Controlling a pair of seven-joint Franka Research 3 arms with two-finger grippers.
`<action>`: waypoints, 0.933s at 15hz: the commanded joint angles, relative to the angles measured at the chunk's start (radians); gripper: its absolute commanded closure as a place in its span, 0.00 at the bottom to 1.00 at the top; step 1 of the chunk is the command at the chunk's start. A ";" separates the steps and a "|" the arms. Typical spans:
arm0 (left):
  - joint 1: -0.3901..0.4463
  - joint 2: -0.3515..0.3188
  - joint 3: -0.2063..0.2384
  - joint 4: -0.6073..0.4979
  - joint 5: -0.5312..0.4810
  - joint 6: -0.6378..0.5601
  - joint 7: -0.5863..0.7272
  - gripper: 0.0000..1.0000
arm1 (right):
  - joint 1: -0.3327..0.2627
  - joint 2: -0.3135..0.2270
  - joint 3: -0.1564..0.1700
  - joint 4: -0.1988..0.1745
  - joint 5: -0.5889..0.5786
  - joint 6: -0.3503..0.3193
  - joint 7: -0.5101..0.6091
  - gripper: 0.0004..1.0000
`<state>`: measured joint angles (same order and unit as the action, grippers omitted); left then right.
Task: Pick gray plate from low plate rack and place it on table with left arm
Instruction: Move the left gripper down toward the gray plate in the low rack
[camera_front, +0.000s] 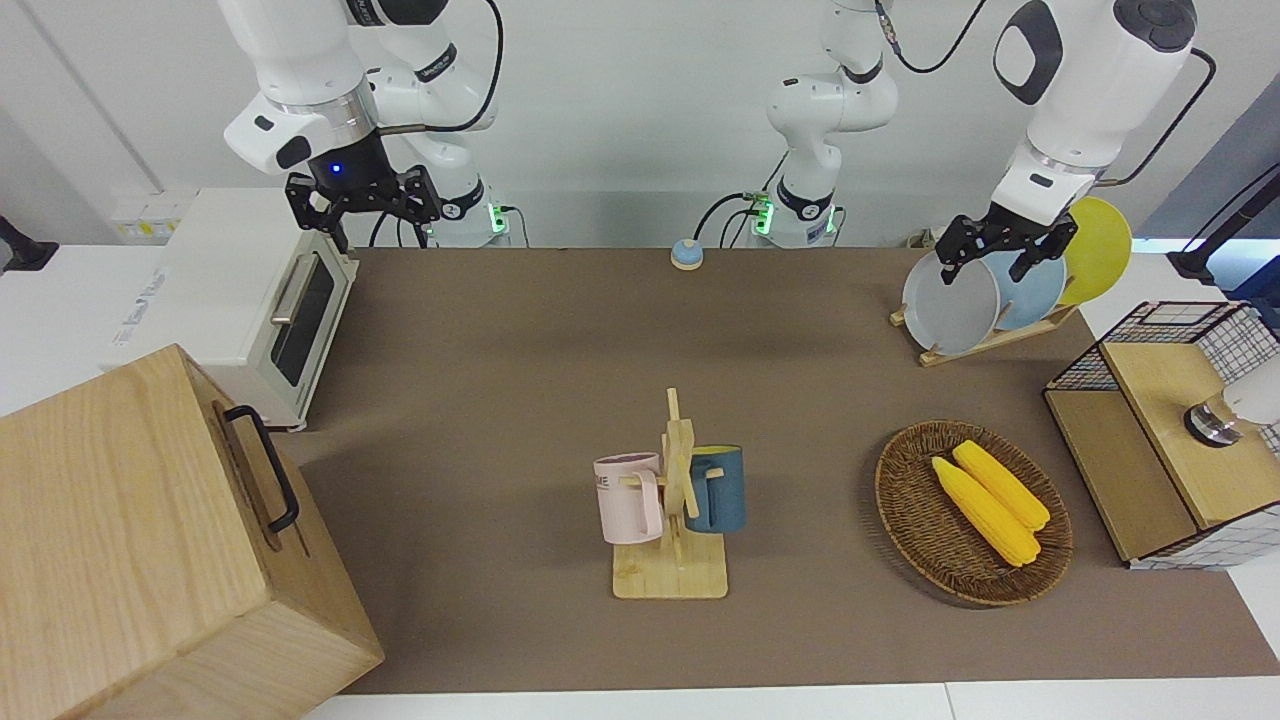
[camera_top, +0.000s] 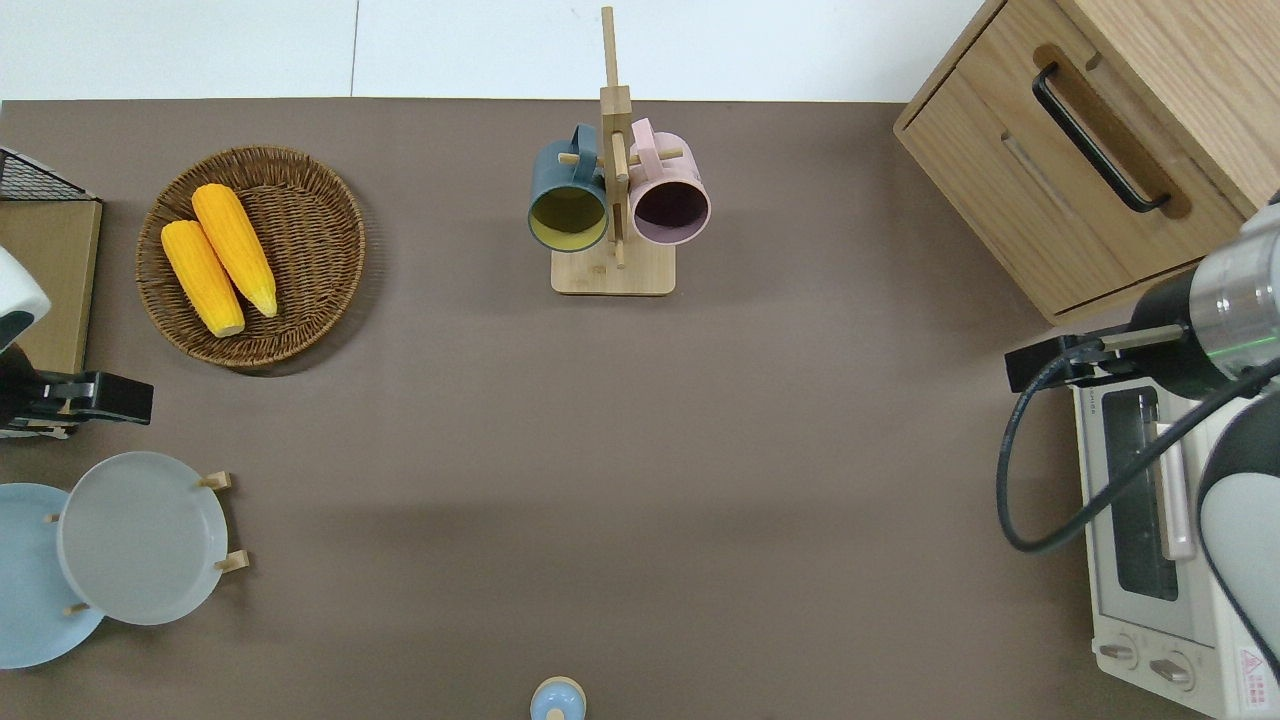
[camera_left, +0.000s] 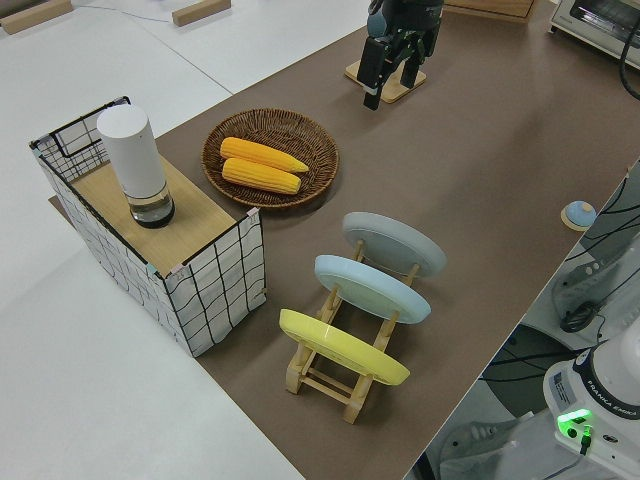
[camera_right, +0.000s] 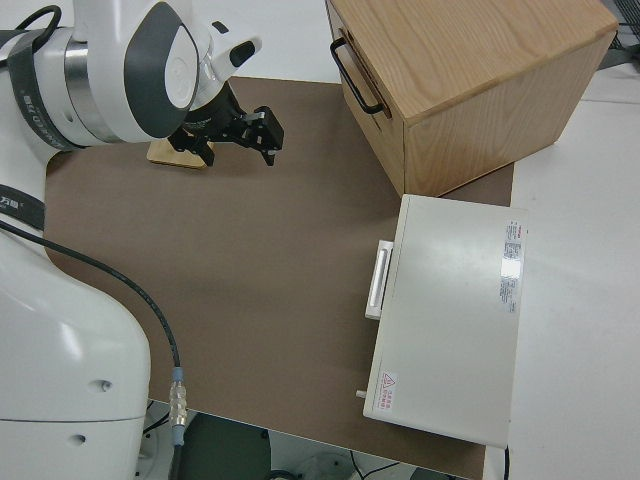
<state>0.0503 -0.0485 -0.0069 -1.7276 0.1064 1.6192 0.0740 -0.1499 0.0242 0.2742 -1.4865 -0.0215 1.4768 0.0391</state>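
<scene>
The gray plate (camera_front: 950, 302) leans in the low plate rack (camera_front: 985, 343) at the left arm's end of the table (camera_front: 500, 380); it also shows in the overhead view (camera_top: 140, 540) and the left side view (camera_left: 393, 243). A light blue plate (camera_front: 1040, 290) and a yellow plate (camera_front: 1100, 245) stand in the same rack. My left gripper (camera_front: 985, 268) is open and empty in the air. In the overhead view it (camera_top: 90, 397) is over the mat between the wire-sided box and the gray plate, apart from the plate. My right gripper (camera_front: 365, 205) is open and parked.
A wicker basket (camera_front: 905, 510) holds two corn cobs. A wooden mug stand (camera_front: 672, 560) holds a pink and a blue mug mid-table. A wire-sided box (camera_front: 1160, 440) carries a white cylinder. A wooden cabinet (camera_front: 150, 540), a toaster oven (camera_front: 230, 290) and a small blue bell (camera_front: 686, 255) are also here.
</scene>
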 joint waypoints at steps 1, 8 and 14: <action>0.000 -0.016 0.001 -0.017 0.045 -0.062 0.012 0.00 | -0.020 -0.003 0.019 0.009 -0.002 -0.015 0.013 0.02; 0.068 -0.042 0.002 -0.099 0.062 -0.039 0.015 0.00 | -0.020 -0.003 0.019 0.009 -0.002 -0.015 0.013 0.02; 0.074 -0.129 0.002 -0.312 0.128 0.115 0.013 0.00 | -0.020 -0.003 0.019 0.009 -0.002 -0.015 0.013 0.02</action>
<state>0.1140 -0.1051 -0.0022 -1.9184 0.2143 1.6506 0.0777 -0.1499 0.0242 0.2742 -1.4865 -0.0215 1.4768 0.0391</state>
